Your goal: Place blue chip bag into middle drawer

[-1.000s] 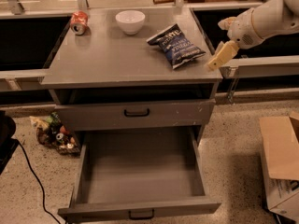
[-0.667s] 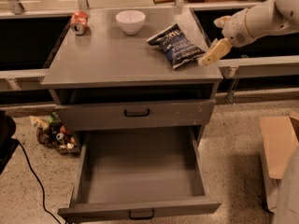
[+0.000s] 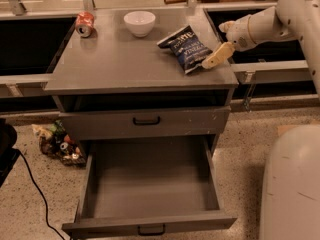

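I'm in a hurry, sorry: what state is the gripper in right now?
Gripper: open; it is at the right edge of the chip bag on the cabinet top.

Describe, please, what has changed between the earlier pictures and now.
The gripper has moved left in the picture, up to the edge of the blue chip bag, which it has not lifted. The bag, the red can, the white bowl and the open middle drawer stayed as they were.

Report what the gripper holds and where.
Nothing: the gripper is at the right edge of the crinkled dark navy chip bag, lying on the grey cabinet top.
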Controlling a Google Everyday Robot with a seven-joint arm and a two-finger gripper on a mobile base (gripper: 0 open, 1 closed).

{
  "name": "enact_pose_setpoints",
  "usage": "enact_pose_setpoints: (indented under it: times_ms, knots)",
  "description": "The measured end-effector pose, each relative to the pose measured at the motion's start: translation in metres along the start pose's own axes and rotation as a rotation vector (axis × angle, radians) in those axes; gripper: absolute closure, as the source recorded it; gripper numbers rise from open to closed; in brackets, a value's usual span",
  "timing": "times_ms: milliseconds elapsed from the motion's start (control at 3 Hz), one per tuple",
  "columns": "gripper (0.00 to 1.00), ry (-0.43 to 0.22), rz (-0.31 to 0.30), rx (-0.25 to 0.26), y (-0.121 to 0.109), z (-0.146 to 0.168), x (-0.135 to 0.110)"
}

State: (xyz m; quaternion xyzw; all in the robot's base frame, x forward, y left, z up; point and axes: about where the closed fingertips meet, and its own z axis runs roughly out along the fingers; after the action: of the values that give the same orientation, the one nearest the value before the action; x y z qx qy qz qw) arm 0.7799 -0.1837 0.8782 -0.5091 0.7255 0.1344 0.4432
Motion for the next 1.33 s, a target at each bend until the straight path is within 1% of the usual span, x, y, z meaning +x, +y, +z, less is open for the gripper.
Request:
enact_pose_setpoints:
  times_ms: [333, 667, 1000, 1333]
  knots:
    - [0.0, -0.013, -0.003, -0.022, -0.001, 0.017, -0.003]
    - [0.19, -0.011, -0.001, -0.05, 0.003, 0.031, -0.001]
    - [0.42, -0.01, 0.002, -0.085, 0.011, 0.045, 0.003]
    - [0.66, -0.028, -0.028, -0.103, 0.019, 0.043, -0.006]
